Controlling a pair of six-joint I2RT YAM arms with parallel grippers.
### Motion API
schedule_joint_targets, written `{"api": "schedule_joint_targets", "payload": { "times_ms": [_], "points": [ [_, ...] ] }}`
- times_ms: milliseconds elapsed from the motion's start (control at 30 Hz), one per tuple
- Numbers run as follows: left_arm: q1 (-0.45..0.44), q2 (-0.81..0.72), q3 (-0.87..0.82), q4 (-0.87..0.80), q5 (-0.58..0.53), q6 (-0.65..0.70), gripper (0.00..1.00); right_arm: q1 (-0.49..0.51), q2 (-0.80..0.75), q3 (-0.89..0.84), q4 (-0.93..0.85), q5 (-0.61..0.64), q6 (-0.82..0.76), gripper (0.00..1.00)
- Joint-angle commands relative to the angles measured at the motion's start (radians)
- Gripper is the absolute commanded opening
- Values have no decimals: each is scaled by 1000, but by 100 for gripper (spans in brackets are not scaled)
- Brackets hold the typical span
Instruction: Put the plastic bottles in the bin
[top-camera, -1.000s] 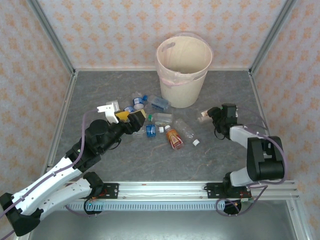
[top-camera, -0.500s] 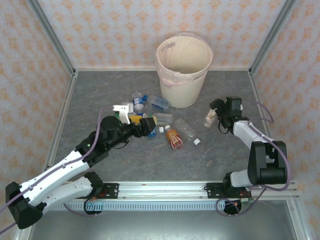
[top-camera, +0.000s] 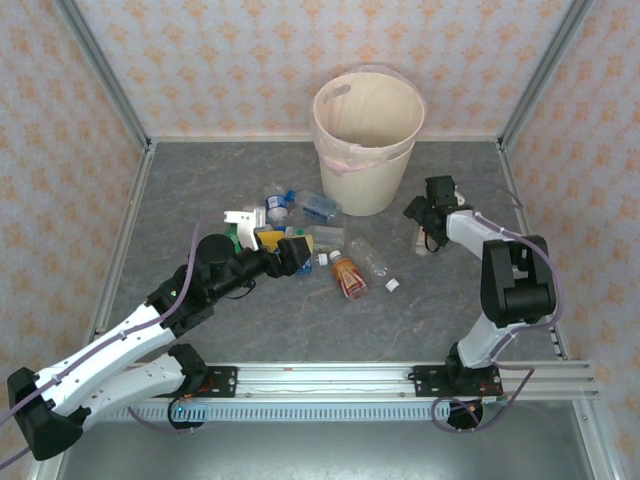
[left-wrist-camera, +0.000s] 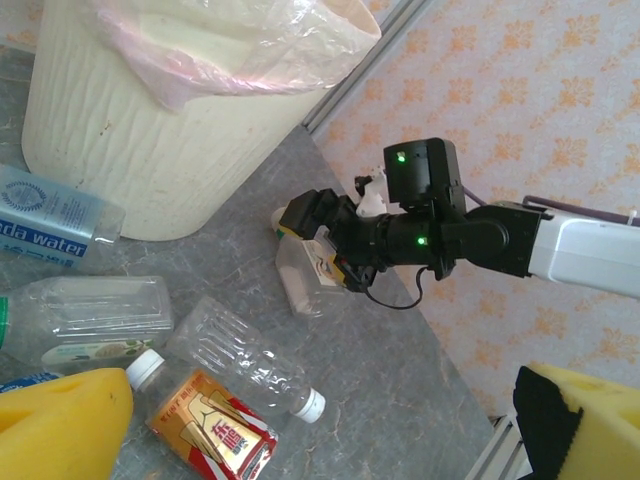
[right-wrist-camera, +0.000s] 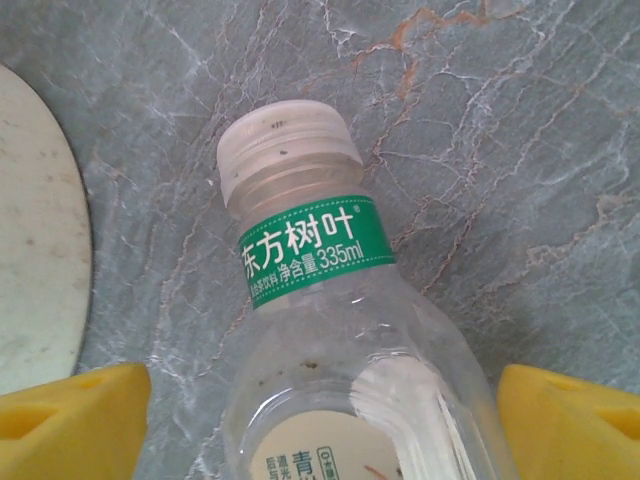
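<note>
The bin (top-camera: 368, 140) stands at the back centre, and its wall (left-wrist-camera: 130, 150) also fills the upper left of the left wrist view. Plastic bottles lie in a loose pile in front of it: blue-labelled ones (top-camera: 318, 207), a clear one (top-camera: 372, 258) and an orange-red one (top-camera: 348, 277). My left gripper (top-camera: 290, 246) hovers open over the pile, left of the clear bottle (left-wrist-camera: 245, 360) and the orange-red bottle (left-wrist-camera: 215, 430). My right gripper (top-camera: 425, 222) straddles a clear green-labelled bottle (right-wrist-camera: 320, 300) lying right of the bin. Its yellow pads (right-wrist-camera: 75, 420) stand open, with a gap on the left side.
A white cap (top-camera: 392, 285) sits on a blue-labelled bottle in the pile. A flattened clear bottle (left-wrist-camera: 90, 320) and a blue-labelled one (left-wrist-camera: 55, 215) lie by the bin's foot. Metal frame posts and patterned walls close in the grey table (top-camera: 300, 330). A rail runs along the near edge.
My right gripper swung left toward the bin and now sits over the green-labelled bottle, which shifted slightly. My left gripper moved right, high over the pile, then held still.
</note>
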Motion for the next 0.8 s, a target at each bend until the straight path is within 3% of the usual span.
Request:
{"api": "schedule_joint_targets", "payload": {
  "times_ms": [0,367,567,767],
  "points": [
    [-5,-23,7,6,8,27,99,6,37,49,-106,105,-67,85],
    [-4,-29,-6,5,3,27,99,40,68,85,-176,160,-147,82],
    [-4,-28,-6,6,5,27,99,46,67,83,-182,155,-163,74],
    [-5,-28,-6,5,6,27,99,57,60,69,-186,157,-176,75]
  ]
}}
